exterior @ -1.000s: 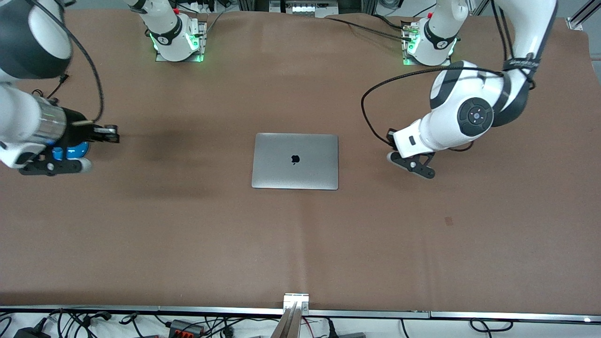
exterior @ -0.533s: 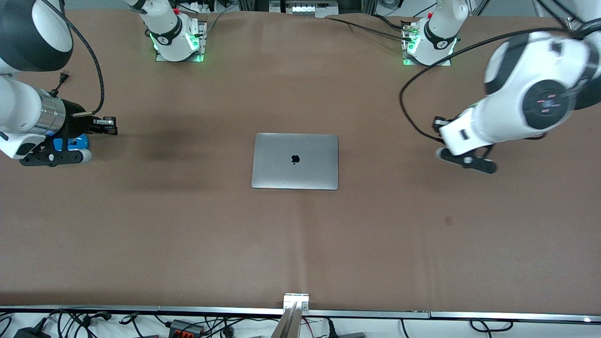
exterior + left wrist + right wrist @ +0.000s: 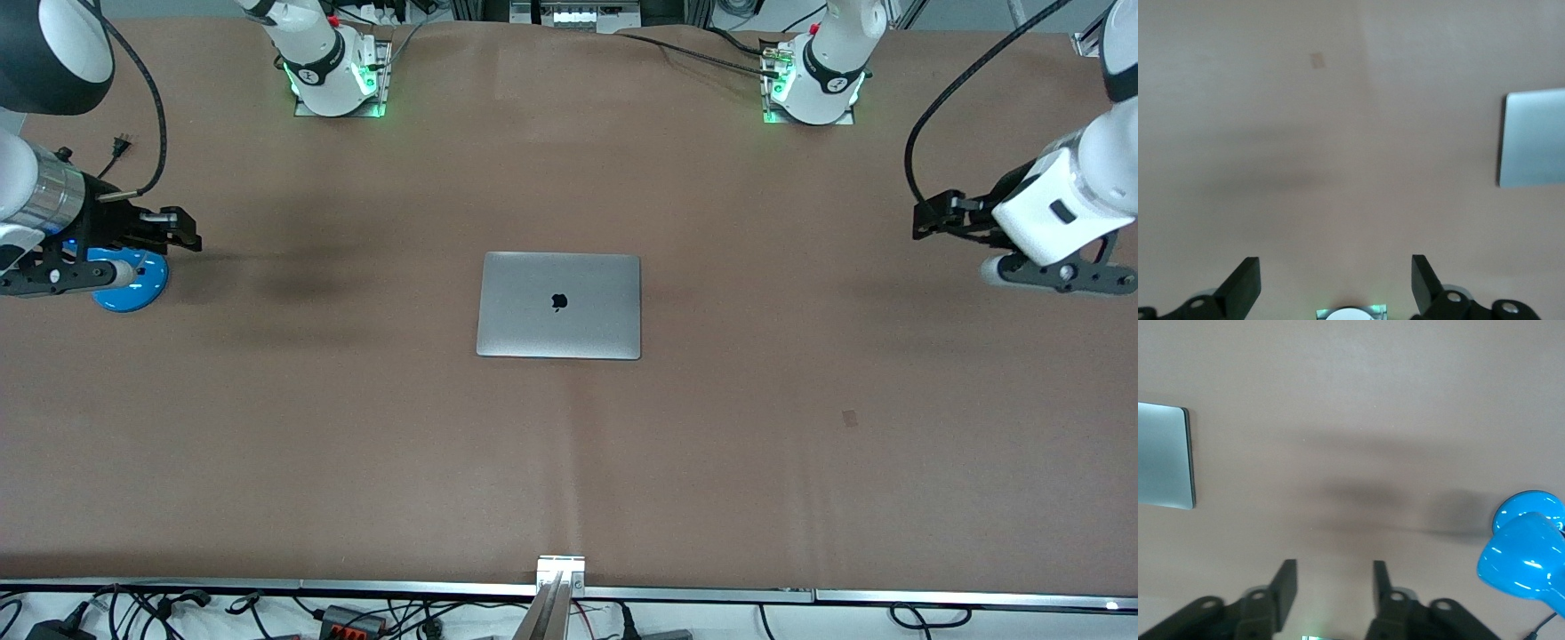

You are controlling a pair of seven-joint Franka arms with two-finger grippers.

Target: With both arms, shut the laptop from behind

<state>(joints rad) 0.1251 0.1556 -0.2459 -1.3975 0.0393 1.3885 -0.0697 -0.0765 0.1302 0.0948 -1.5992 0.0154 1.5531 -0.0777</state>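
The grey laptop (image 3: 558, 305) lies shut and flat on the brown table, its lid up with the dark apple logo showing. One edge of it also shows in the left wrist view (image 3: 1535, 138) and in the right wrist view (image 3: 1163, 457). My left gripper (image 3: 929, 216) is open and empty, up over the table at the left arm's end, well clear of the laptop. My right gripper (image 3: 188, 236) is open and empty, over the table at the right arm's end, beside a blue lamp. Both point down at the table.
A blue desk lamp (image 3: 129, 278) stands under the right wrist at the right arm's end, and shows in the right wrist view (image 3: 1528, 550). The arm bases (image 3: 333, 67) (image 3: 813, 76) stand along the table's edge farthest from the front camera. A small dark mark (image 3: 850, 418) is on the cloth.
The left arm has swung away from the laptop toward its own end of the table. The right arm has drawn back slightly, uncovering more of the blue lamp. The laptop has not moved.
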